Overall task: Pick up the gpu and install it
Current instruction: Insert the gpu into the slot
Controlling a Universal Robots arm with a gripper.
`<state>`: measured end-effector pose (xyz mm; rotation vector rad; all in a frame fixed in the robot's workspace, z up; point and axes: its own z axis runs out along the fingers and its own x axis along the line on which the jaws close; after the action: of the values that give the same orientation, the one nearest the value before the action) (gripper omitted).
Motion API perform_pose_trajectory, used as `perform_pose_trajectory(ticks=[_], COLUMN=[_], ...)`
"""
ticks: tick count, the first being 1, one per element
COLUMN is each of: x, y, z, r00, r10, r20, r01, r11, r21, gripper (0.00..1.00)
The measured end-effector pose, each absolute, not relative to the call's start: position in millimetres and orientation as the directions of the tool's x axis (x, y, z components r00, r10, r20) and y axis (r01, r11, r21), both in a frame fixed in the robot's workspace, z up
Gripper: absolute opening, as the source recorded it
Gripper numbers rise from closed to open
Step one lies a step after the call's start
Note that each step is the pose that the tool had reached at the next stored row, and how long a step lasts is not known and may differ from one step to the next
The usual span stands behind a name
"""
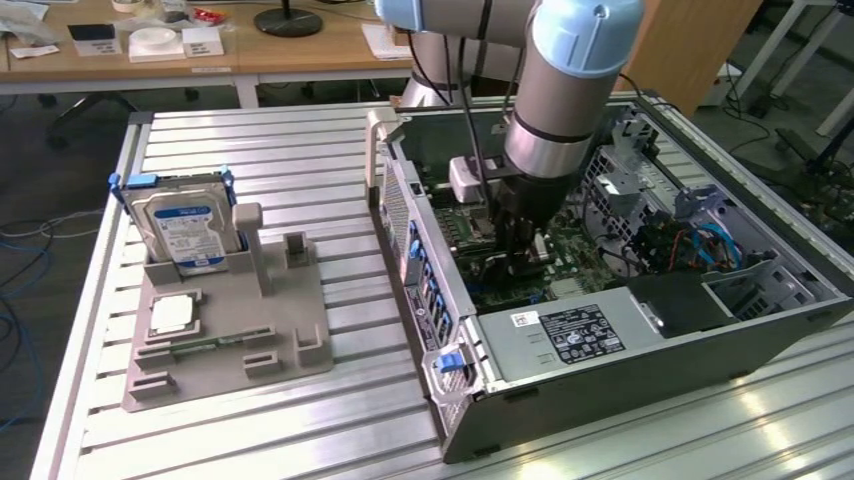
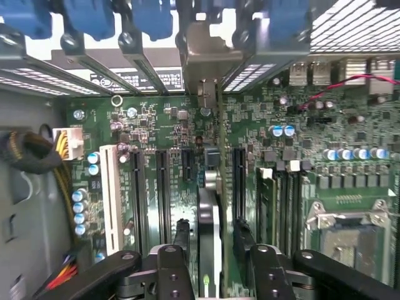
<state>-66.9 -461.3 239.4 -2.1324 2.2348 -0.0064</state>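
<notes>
My gripper [image 2: 211,240] is down inside the open computer case [image 1: 801,310], just above the green motherboard [image 2: 156,125]. The gpu [image 2: 209,212] appears edge-on as a thin dark card with a silvery edge, running between my two black fingers [image 2: 181,234], which are partly open around it. Its metal bracket [image 2: 206,62] points at the case's rear slot openings under the blue latches [image 2: 150,15]. The card stands among the long black expansion slots [image 2: 161,187]. In the exterior view the arm [image 1: 561,90] hides the card, and my gripper [image 1: 514,255] is low over the board.
A grey fixture tray [image 1: 227,330] on the exterior view's left holds the blue-labelled hard drive [image 1: 180,225] and a square silver CPU chip [image 1: 174,315]. The power supply [image 1: 574,335] fills the case's near end. Yellow and black cables [image 2: 37,153] lie beside the board.
</notes>
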Motion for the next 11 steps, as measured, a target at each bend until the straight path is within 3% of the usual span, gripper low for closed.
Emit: perform_pose_trajectory(ticks=[11], x=[-67], y=[-461], z=[271], r00=[-0.046], r10=[-0.998], r20=[-0.033], r01=[-0.998], r11=[0.047], r21=[-0.051], gripper=[0.42])
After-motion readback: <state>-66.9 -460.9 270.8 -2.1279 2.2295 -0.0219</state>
